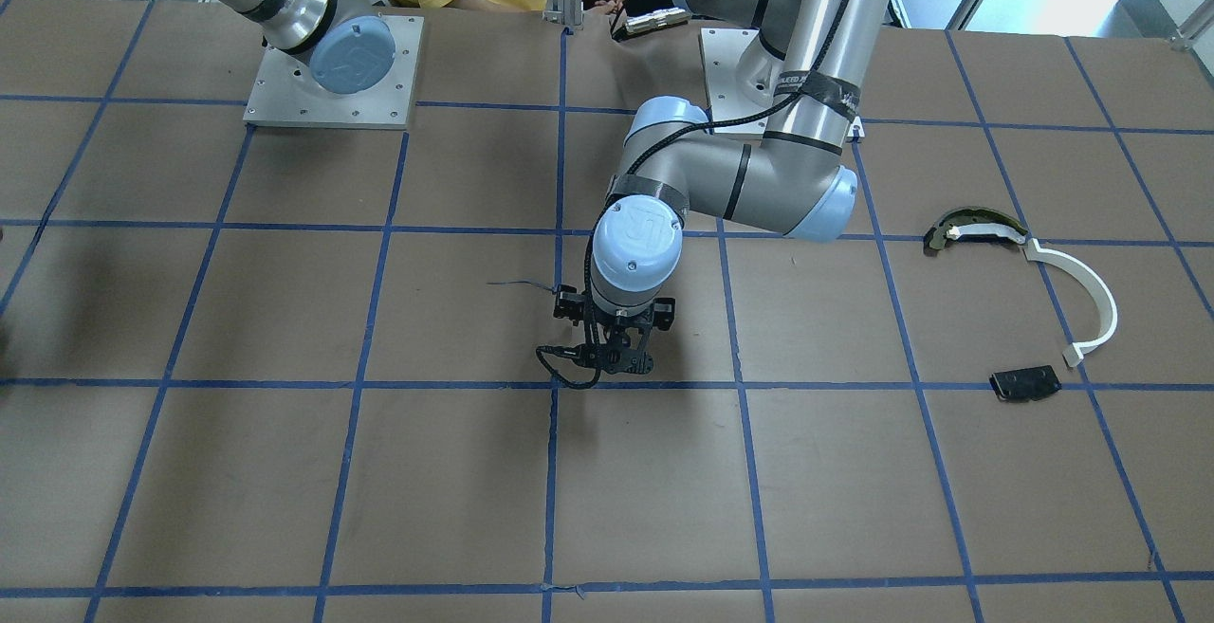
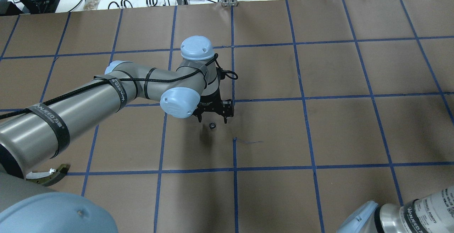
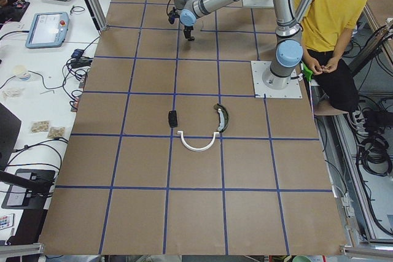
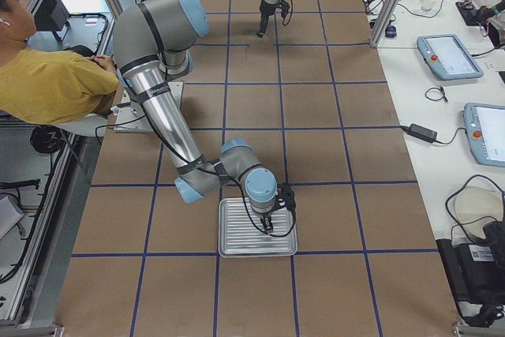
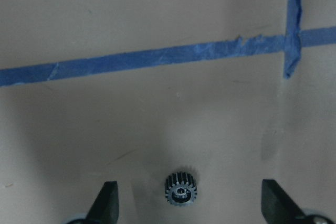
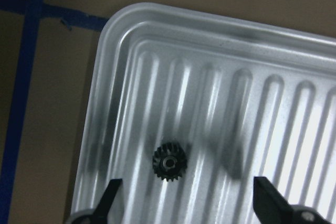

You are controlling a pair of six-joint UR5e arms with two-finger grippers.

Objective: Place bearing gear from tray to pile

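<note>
A small black bearing gear [image 6: 169, 161] lies in the ribbed metal tray [image 6: 131, 35], near its corner. My right gripper [image 6: 187, 200] hangs open just above it; the tray [image 4: 237, 252] also shows in the exterior right view. A second small gear [image 5: 180, 188] lies on the brown paper at the table's middle [image 2: 212, 125], between the open fingers of my left gripper [image 2: 212, 120]. The pile lies far from both: a white arc strip [image 1: 1081, 296], a dark-and-tan curved piece [image 1: 977, 229] and a black plate [image 1: 1026, 383].
A person in a yellow shirt [image 3: 334, 16] sits beside the robot's base. A side table with tablets [image 3: 48, 29] and cables runs along the far edge. Blue tape lines [image 1: 560, 386] grid the brown table cover.
</note>
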